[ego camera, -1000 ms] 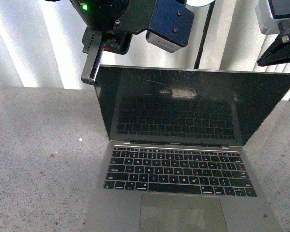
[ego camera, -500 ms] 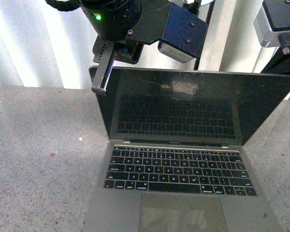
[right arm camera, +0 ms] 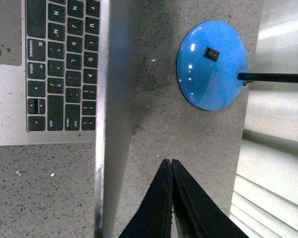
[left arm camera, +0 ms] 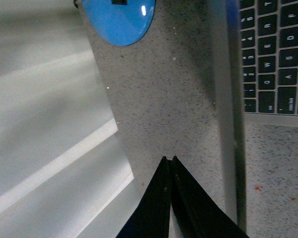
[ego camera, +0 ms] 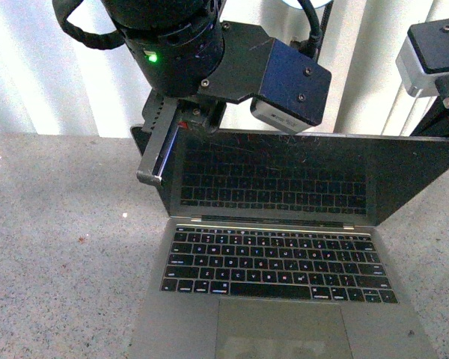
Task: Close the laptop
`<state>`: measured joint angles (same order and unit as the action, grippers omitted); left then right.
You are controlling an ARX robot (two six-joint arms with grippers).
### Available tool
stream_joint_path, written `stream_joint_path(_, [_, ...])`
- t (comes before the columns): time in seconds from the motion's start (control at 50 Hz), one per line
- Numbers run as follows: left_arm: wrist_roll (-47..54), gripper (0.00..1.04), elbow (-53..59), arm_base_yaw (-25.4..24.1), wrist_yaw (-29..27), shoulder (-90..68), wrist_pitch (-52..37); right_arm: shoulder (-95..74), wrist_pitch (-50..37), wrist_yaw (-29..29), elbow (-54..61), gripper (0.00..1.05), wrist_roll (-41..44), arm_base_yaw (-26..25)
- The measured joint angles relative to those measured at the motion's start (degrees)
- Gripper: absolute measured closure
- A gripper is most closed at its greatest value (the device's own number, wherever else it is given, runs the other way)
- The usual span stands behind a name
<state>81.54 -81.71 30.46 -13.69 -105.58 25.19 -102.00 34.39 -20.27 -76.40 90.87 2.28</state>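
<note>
– Laptop status?
– Thin silver-grey metal laptop (ego camera: 284,299) sits open on the grey speckled stone surface (ego camera: 60,262). Keyboard faces the front camera, lid is raised, and the glossy black screen reflects the keys.
– Left pincer?
– Left pincer (left arm camera: 169,159) has its black fingers pressed together with nothing between them. Front view puts it at the lid's top-left corner. Wrist view shows the tips just beside the lid's thin edge, on the side away from the keys. Cannot tell if it makes contact.
– Right one?
– Right pincer (right arm camera: 168,161) also has its fingers together and is empty. It's behind the lid's other end with a gap visible.
– Anything else back there?
– Round blue lamp base (right arm camera: 212,64) with a black switch, on the surface behind the lid. White pleated curtain (ego camera: 45,67) beyond.
</note>
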Motion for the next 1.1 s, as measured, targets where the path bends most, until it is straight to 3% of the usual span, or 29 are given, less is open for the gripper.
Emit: stream_joint_path(1.1, [-3.58,1.01,8.68,1.51,2.14,1.14,-1.07,2.05,1.66,2.60,8.79,1.02,-5.92,4.02])
